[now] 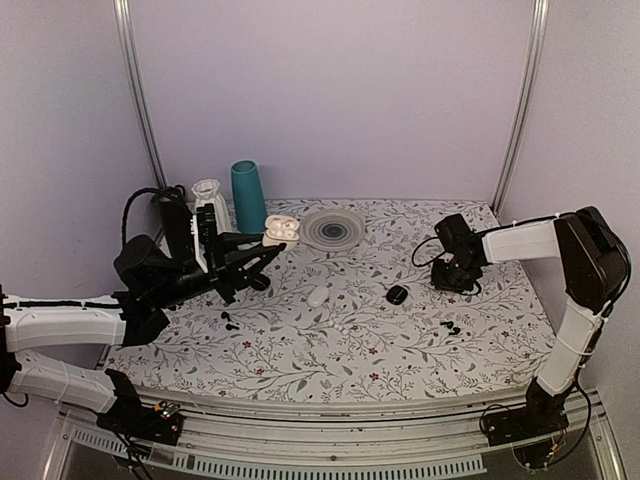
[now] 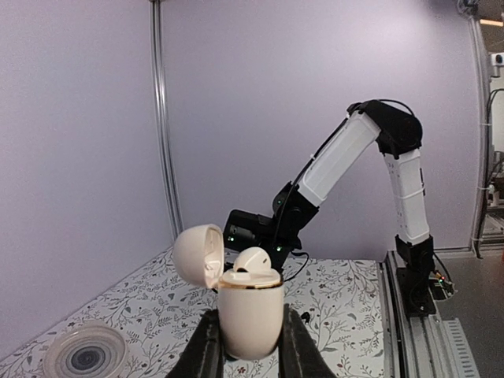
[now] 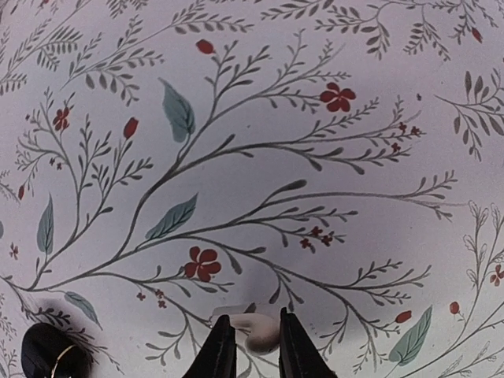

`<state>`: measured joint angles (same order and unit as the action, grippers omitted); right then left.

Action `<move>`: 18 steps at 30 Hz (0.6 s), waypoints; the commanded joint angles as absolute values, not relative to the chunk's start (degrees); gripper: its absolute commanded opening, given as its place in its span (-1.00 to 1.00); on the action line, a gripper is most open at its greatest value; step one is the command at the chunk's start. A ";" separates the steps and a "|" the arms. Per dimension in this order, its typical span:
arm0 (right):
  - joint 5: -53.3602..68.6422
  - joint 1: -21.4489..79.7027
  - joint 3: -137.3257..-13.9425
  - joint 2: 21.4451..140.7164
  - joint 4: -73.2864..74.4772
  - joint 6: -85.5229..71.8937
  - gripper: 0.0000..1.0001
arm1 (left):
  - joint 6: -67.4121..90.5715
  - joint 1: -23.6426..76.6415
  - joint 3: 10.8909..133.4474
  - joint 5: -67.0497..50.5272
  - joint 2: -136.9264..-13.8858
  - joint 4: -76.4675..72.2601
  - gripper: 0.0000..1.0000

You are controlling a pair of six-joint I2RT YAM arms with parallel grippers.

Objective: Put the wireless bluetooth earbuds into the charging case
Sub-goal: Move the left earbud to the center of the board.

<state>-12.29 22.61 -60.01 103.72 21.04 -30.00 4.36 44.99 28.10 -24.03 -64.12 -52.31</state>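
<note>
**Counter** [image 1: 330, 350]. Floral-patterned top; carries all the items below.

**Left tool** [image 2: 250, 335]. Raised over the counter's left half. Its two fingers are clamped on the lower body of the charging case and hold it off the counter.

**Right tool** [image 3: 257, 346]. Low over the counter's right half, pointing down. Its fingers are drawn in on either side of the second earbud, which fills the gap between them. Whether that earbud is off the counter yet cannot be told.

**Black round case** [image 1: 397, 294]. Rests on the counter just left of the right tool. Not part of the task.

**Charging case** [image 2: 250, 303]. Glossy white and held upright with its long axis vertical and its mouth facing up. The lid [image 2: 198, 253] is swung open to one side.

**White oval pebble** [image 1: 319, 296]. Lies on the counter between the two arms. Not part of the task.

**First earbud** [image 2: 253, 260]. White, sitting in the mouth of the case with its rounded top standing proud of the rim.

**Second earbud** [image 3: 260, 331]. White, between the right tool's fingers.

**Governing relation.** The case lies well apart from the right tool, toward the robot's left and higher. The right arm alone has the remaining earbud. Judged from this, the earbud would have to travel leftward and upward, then come down along the case's vertical axis into the free well beside the first earbud, staying on the side away from the open lid.
</note>
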 commanded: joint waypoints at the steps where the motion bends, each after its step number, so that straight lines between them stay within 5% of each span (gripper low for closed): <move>1: -10.78 25.99 -58.76 101.55 19.28 -24.64 -0.60 | 3.60 45.55 29.15 -23.73 -63.96 -52.88 -1.00; 18: -8.36 34.02 -62.10 97.65 24.09 -21.10 -0.49 | 3.26 45.52 29.23 -23.29 -64.20 -52.91 -1.00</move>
